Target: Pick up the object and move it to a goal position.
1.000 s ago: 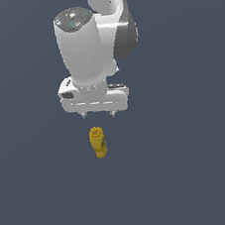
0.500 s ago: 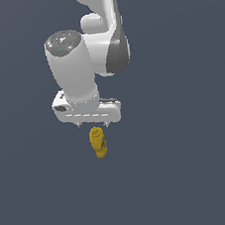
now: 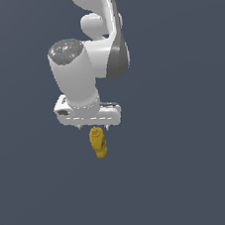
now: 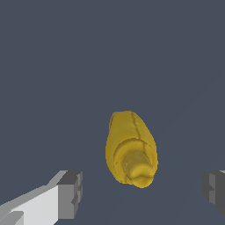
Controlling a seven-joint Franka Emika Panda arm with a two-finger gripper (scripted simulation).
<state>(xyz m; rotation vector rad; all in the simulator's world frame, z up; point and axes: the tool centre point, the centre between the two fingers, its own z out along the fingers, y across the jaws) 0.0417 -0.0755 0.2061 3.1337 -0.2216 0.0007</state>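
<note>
A white arm [image 3: 91, 62] is seen in the exterior view reaching down from the top of the frame, with its gripper [image 3: 93, 127] pointed downward over a plain dark grey surface [image 3: 192, 174]. The bottle [image 3: 97, 142], mustard-yellow, is found on that surface directly beneath the gripper, its upper end lying just under the gripper body and between the two short fingertips that show below it. No contact between bottle and fingers can be made out in this view. In the wrist view the bottle [image 4: 131, 150] is shown standing with its narrow ribbed cap end turned toward the camera and its rounded body behind, centred between the two fingers [image 4: 70, 194]. One dark grey pad is seen on a white finger at one side, and the other pad is partly cut off at the opposite edge of the frame. The jaws are spread wide, well apart from the bottle on both sides, and nothing is held. The gripper [image 4: 143, 190] is thus placed astride the bottle without touching it.
</note>
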